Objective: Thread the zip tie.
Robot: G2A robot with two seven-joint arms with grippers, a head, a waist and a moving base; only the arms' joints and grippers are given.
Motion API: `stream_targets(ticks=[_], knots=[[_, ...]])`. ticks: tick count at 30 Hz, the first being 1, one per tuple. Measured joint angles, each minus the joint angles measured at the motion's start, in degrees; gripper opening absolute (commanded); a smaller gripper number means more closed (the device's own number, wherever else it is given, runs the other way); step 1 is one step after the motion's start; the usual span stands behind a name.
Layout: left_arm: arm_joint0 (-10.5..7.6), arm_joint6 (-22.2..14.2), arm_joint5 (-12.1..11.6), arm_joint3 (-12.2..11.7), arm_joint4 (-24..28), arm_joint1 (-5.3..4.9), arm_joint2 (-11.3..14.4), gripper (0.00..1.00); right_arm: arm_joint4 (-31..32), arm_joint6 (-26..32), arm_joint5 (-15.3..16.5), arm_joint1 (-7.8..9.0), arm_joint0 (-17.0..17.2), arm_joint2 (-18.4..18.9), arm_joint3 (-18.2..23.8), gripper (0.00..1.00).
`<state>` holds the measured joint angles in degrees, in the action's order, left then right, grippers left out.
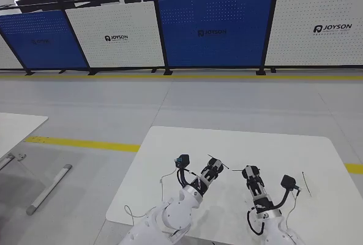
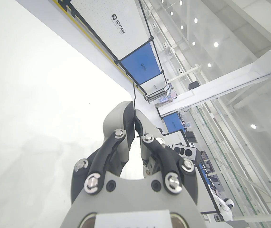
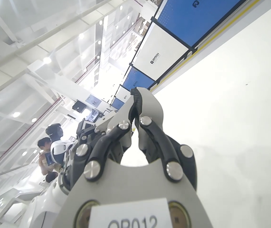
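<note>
Left tool [image 2: 134, 110] clamped on zip tie [image 2: 134, 93], strap sticking straight out past tips. Right tool [image 1: 248, 171] pinched together too (a zip tie in it, afaict). Top view: strap runs diagonally, lower-right end aimed at right tool just beside it. Top view also adds spare tie [image 1: 306, 184] loose on counter [image 1: 187, 147], lower right.

My left gripper [image 2: 134, 111] is smooth grey plastic, with ribbed black rubber pads [image 2: 128, 117] and shiny metal pins [image 2: 119, 133]. The zip tie [image 2: 134, 93] pinched in it looks like matt black plastic. The white table [image 2: 30, 72] is smooth and matt.
</note>
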<state>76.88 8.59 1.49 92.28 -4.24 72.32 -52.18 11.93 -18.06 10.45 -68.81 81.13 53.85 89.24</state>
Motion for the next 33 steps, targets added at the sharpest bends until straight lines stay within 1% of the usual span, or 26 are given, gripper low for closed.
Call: stream_targets(ticks=[3, 10, 15, 18, 24, 33], knots=[[0.0, 0.0, 0.0, 0.0, 0.0, 0.0, 0.0, 0.0, -1.91, -0.63, 0.34, -0.45, -0.05, -0.52, 0.01, 0.0], [0.0, 0.0, 0.0, 0.0, 0.0, 0.0, 0.0, 0.0, -1.83, -0.41, 0.24, -0.44, 0.01, -0.31, 0.02, 0.0], [0.0, 0.0, 0.0, 0.0, 0.0, 0.0, 0.0, 0.0, -3.29, 1.56, -1.06, -0.66, 0.3, 1.37, -0.02, 0.0], [0.0, 0.0, 0.0, 0.0, 0.0, 0.0, 0.0, 0.0, -3.53, 2.96, -1.39, -0.88, 0.38, 1.6, 0.04, 0.0], [0.0, 0.0, 0.0, 0.0, 0.0, 0.0, 0.0, 0.0, -4.45, 3.79, -0.35, -1.23, 0.8, 1.95, -0.03, 0.0], [0.0, 0.0, 0.0, 0.0, 0.0, 0.0, 0.0, 0.0, -4.48, 4.7, -0.63, -1.47, 0.85, 2.73, 0.1, 0.0]])
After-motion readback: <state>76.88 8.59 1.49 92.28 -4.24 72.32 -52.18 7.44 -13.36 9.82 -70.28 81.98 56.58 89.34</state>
